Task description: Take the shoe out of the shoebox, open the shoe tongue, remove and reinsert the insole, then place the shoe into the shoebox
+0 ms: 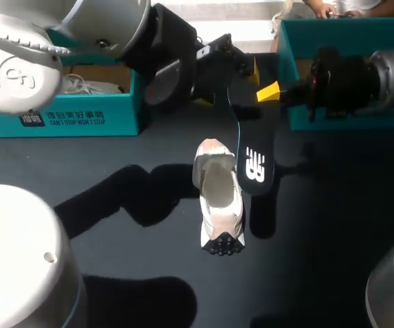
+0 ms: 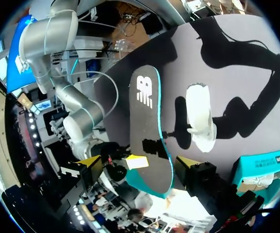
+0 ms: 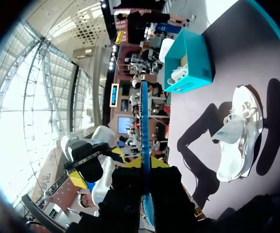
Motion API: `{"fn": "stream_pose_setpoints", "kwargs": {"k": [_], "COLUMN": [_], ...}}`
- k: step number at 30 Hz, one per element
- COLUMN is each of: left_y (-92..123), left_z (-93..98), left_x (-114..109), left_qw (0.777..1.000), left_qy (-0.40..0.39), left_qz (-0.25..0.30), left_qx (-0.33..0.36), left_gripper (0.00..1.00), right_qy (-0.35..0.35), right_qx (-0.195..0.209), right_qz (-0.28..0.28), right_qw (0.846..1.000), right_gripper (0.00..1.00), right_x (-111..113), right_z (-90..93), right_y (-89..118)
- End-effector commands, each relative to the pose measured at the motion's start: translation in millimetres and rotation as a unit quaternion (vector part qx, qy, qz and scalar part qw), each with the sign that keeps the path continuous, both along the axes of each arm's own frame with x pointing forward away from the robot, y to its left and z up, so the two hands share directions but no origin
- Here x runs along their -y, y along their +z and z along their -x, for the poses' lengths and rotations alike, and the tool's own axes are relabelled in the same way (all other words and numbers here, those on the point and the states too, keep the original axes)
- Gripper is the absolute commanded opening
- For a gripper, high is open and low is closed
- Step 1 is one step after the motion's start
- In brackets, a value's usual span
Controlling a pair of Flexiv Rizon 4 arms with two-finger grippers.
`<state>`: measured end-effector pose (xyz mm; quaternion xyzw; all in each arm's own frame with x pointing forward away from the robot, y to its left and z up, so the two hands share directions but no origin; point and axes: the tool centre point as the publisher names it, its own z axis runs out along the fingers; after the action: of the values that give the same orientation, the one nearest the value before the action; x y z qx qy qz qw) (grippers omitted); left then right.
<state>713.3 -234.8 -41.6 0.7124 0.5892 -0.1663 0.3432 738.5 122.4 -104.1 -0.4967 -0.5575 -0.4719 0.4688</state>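
Pinching insole beside shoe: right claw; left claw spread

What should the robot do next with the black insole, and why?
Probably the open left claw should move in and grip the insole's upper end while the right claw holds it still. That claw is shut on the insole, which hangs in the air just beside the shoe. The shoe lies on the table with its opening facing up.

White shoe sits sole-down on the dark worktop, tongue lifted; black, teal-edged insole (white logo showing) hangs tilted just beside it; teal shoebox stands well apart.
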Motion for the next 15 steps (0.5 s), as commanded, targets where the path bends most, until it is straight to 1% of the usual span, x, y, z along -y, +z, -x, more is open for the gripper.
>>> {"fn": "stream_pose_setpoints", "kwargs": {"k": [1, 5, 15], "left_y": [0, -4, -1], "left_z": [-9.6, -13.4, -19.8], "left_x": [20, 17, 18], "left_qw": [0.957, 0.948, 0.945], "left_qy": [0.073, 0.072, 0.083], "left_qz": [-0.282, -0.31, -0.314], "left_qx": [0.02, 0.018, 0.021], "left_gripper": [1.0, 1.0, 1.0], "right_qy": [-0.003, -0.004, -0.002], "right_qx": [0.001, 0.002, 0.003], "right_qz": [-0.002, -0.002, -0.001], "right_qw": [1.0, 1.0, 1.0], "right_gripper": [0.0, 0.0, 0.0], "right_x": [-2, -3, -5], "right_z": [0.4, -0.7, -1.8], "right_y": [-2, -2, 0]}}
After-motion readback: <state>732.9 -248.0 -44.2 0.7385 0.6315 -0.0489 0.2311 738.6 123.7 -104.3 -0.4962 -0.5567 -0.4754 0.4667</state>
